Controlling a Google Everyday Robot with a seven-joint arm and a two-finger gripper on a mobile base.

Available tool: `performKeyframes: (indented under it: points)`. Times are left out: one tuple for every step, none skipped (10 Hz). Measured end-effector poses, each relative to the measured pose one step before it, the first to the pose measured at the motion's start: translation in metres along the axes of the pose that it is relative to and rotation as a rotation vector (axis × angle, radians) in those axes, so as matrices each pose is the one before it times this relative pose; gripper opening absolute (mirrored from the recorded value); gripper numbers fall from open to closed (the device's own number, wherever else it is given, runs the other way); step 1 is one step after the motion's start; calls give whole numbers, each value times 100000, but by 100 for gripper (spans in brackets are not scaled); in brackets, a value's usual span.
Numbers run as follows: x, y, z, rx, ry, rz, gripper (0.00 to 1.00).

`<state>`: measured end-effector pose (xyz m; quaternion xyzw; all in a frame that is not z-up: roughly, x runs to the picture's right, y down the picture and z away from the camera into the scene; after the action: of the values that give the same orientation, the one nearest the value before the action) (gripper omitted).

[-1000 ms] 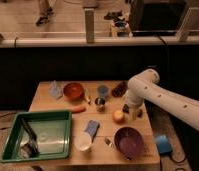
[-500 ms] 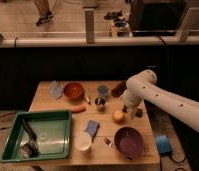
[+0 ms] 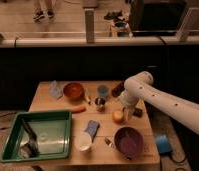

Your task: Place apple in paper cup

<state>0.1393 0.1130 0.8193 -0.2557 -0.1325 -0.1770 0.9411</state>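
Observation:
The apple [image 3: 117, 116] is a small yellow-orange fruit on the wooden table [image 3: 58, 164], right of centre. The paper cup [image 3: 83, 142] is a small white cup standing near the table's front, left of the purple bowl [image 3: 128, 141]. My gripper [image 3: 127, 114] hangs from the white arm [image 3: 158, 100] that reaches in from the right. It is just right of the apple, and still well above its height.
A green tray [image 3: 43, 134] with utensils fills the front left. An orange bowl [image 3: 73, 91], a carrot [image 3: 78, 109], a metal cup [image 3: 99, 103], a blue-grey cup [image 3: 102, 91], a blue packet [image 3: 91, 127] and a blue sponge [image 3: 162, 144] lie around.
The arm has moved slightly left and down, bringing my gripper closer to the apple. The objects on the table have not moved.

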Motion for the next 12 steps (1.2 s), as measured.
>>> performKeyframes:
  points:
    - [-82,34,522,-229,-725,-274,80]
    - [-236,-51,386,-274,-638,-658,80]
    - [-247,-79,296,-261,-549,-512,80]
    - [-211,-120,247,-187,-533,-508,80]
    - [-174,-93,450,-524,-850,-379,80]
    - [-13,-30,184,-290,-355,-126,80]
    - [-78,-76,259,-395,-542,-259,80]
    - [-163,-155,307,-353,-537,-495,80]
    - [-47,-123,221,-179,-398,-516,80]
    - [46,24,179,-219,-357,-145,80]
    - [-43,1,149,-237,-373,-185,80]
    - [-258,-153,241,-292,-388,-948,80]
